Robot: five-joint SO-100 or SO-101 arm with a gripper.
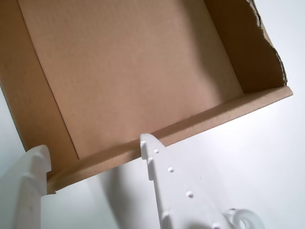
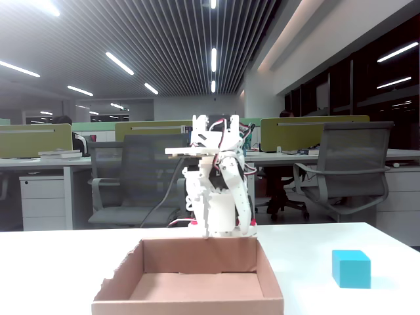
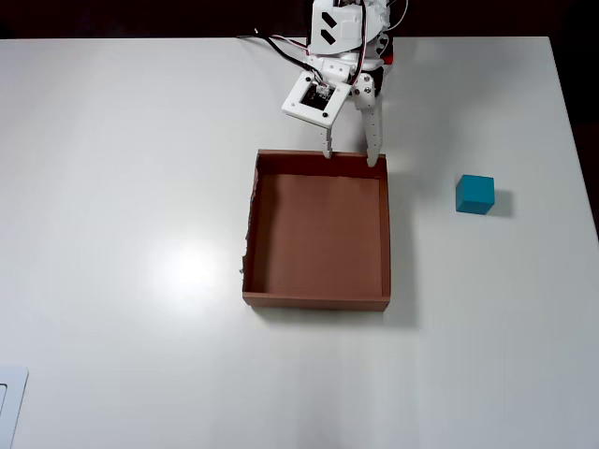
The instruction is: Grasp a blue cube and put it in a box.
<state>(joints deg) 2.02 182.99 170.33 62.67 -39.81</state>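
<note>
The blue cube sits on the white table to the right of the box in the overhead view, well apart from it. It also shows at the right in the fixed view and is out of the wrist view. The brown cardboard box is empty in all views. My white gripper is open and empty. It hovers over the box wall nearest the arm base, fingers pointing down. In the wrist view the fingertips are side by side along that wall.
The box's torn edge is on its left side in the overhead view. The arm base and its cables are at the table's far edge. A white object lies at the bottom left corner. Office chairs stand behind the table.
</note>
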